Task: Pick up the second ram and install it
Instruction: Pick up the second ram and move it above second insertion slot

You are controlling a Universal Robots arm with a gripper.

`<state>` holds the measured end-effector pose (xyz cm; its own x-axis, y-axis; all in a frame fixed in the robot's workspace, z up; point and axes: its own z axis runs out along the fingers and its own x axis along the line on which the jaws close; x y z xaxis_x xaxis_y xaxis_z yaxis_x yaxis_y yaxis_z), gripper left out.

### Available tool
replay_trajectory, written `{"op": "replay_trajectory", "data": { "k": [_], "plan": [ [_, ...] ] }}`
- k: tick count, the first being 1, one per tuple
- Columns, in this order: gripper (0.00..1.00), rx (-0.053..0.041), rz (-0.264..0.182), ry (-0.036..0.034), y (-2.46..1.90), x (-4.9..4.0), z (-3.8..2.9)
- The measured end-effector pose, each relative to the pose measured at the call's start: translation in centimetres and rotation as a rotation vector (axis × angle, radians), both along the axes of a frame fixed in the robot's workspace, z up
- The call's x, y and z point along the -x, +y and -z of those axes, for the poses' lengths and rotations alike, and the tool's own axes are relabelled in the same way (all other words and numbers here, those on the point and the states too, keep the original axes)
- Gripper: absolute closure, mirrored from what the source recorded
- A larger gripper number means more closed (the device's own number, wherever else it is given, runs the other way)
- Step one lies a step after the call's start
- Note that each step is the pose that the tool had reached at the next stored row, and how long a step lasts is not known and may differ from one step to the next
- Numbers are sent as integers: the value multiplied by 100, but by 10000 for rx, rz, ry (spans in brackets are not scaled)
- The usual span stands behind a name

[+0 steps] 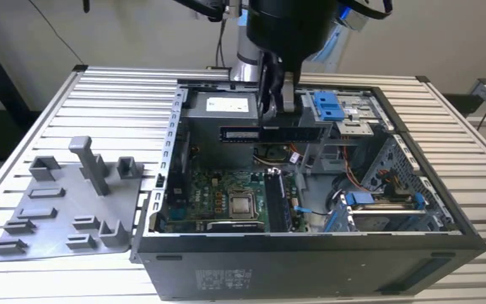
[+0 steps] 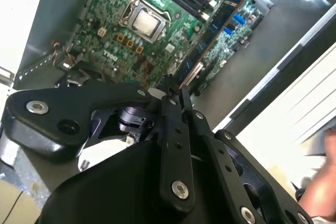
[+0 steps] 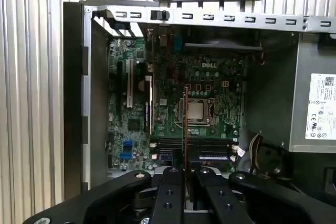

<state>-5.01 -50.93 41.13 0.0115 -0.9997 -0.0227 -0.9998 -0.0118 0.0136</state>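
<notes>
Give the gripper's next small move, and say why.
Probably turn the wrist so the ram lies along the slots. The gripper is shut on the ram, above the motherboard. In the exterior view the ram runs from that view's left to its right, while the slots run roughly across that line.

In the exterior view we look down on the open computer case [image 1: 311, 266]. In both wrist views we peer closely past the gripper [image 3: 185, 170] onto the motherboard [image 2: 105, 3].
</notes>
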Motion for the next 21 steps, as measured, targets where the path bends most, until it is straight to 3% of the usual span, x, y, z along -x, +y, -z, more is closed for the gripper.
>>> {"op": "replay_trajectory", "data": {
  "k": [9,16,21],
  "plan": [
    [86,3,12,-1,0,-396,3],
    [86,7,691,1,3,-422,9],
    [86,5,718,0,7,-423,9]
  ]
}}
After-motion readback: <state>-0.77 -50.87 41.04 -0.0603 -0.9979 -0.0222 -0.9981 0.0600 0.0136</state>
